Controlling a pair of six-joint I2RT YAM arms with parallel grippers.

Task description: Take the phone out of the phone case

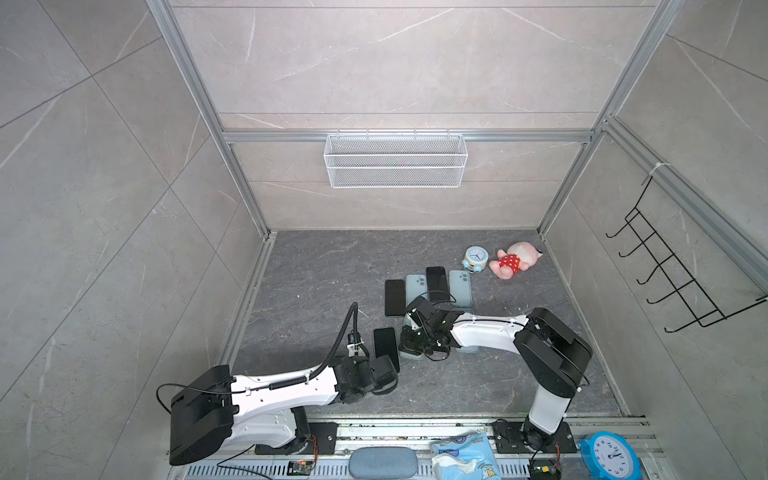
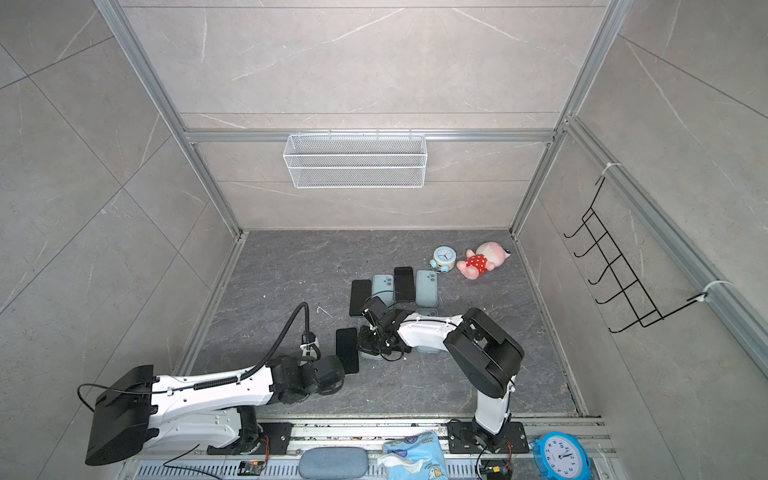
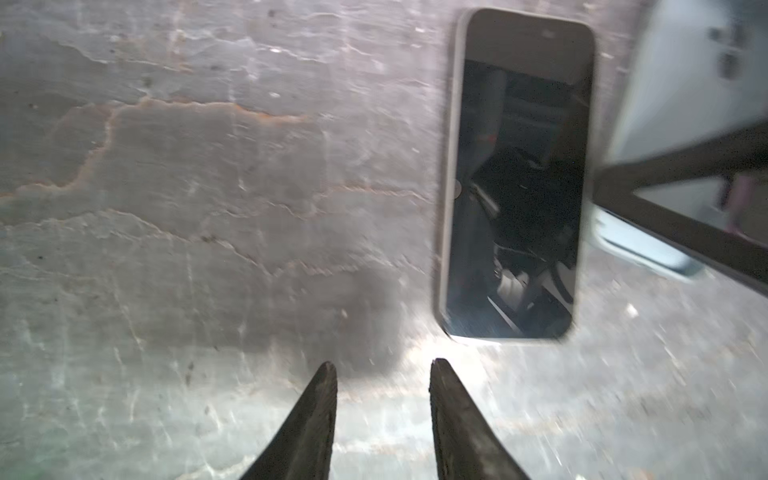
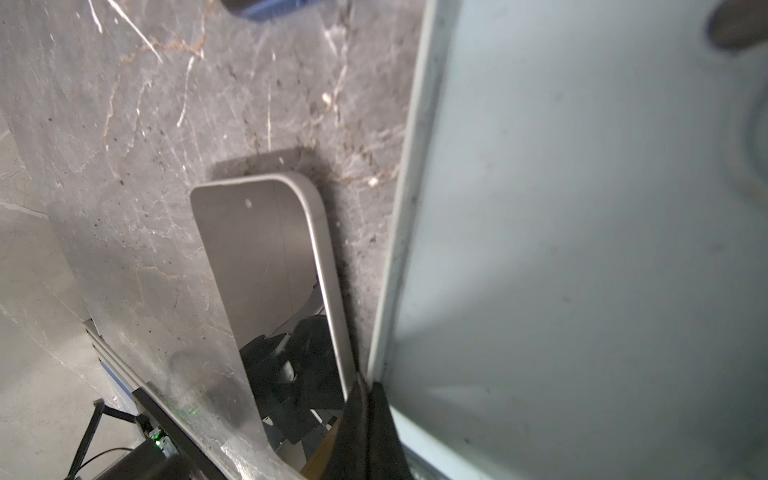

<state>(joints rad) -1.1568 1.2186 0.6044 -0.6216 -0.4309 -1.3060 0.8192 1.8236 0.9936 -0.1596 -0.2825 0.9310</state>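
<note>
Left fingers (image 3: 316, 415) spread, empty, near bare phone (image 3: 515, 178); right fingers (image 4: 386, 436) pressed together at case (image 4: 582, 249) rim. Best: lift left straight up, move case clear of phone.

- A white mesh basket (image 1: 395, 160) is hanging on the back wall.
- A black hook rack (image 1: 674, 257) is hanging on the side wall.
- A pink plush toy (image 1: 513, 259) is lying beside a small blue alarm clock (image 1: 476, 257).
</note>
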